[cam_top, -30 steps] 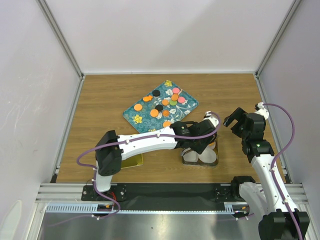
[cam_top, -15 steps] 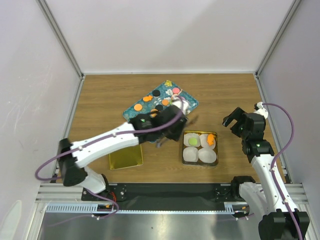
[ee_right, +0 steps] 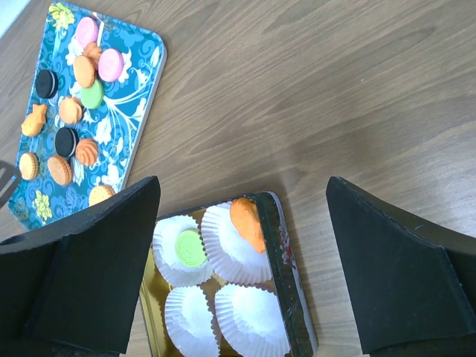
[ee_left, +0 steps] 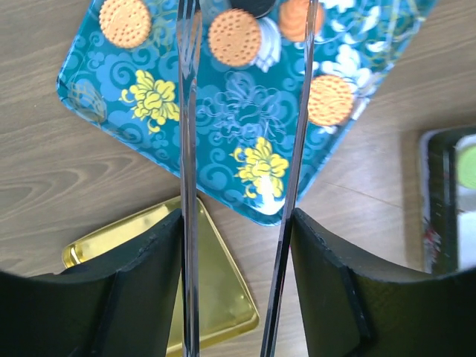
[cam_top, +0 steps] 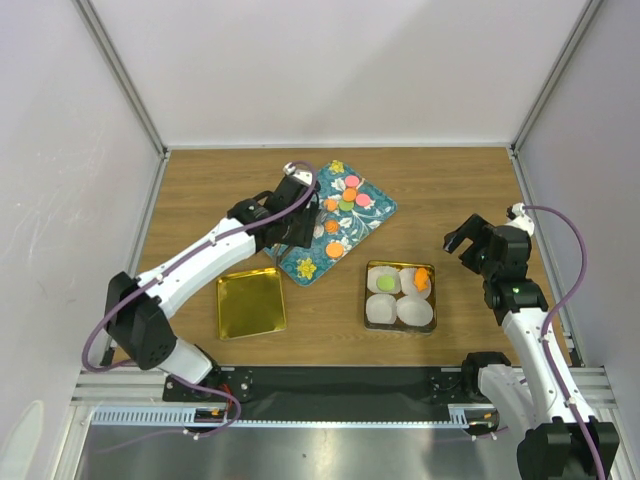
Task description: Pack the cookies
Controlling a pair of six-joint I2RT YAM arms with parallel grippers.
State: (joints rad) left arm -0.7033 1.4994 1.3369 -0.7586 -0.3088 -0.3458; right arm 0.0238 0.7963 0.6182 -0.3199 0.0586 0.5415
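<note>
Change over the last second. The left arm [cam_top: 215, 255] has swung off the tin [ee_right: 288, 253] right of the tray [cam_top: 372, 215]. The left gripper [ee_left: 245, 30] now hangs over the tray's near-left end. The tin's paper cups [cam_top: 415, 312] are uncovered: one holds a green cookie [cam_top: 386, 284], another an orange cookie [cam_top: 422, 278]. The gold lid [cam_top: 250, 303] beside the tray's near corner is exposed.

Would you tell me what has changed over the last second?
The left gripper swung away from the tin, leftward and back over the tray, and hovers open there. The right gripper, tray, tin and gold lid stayed put.
</note>
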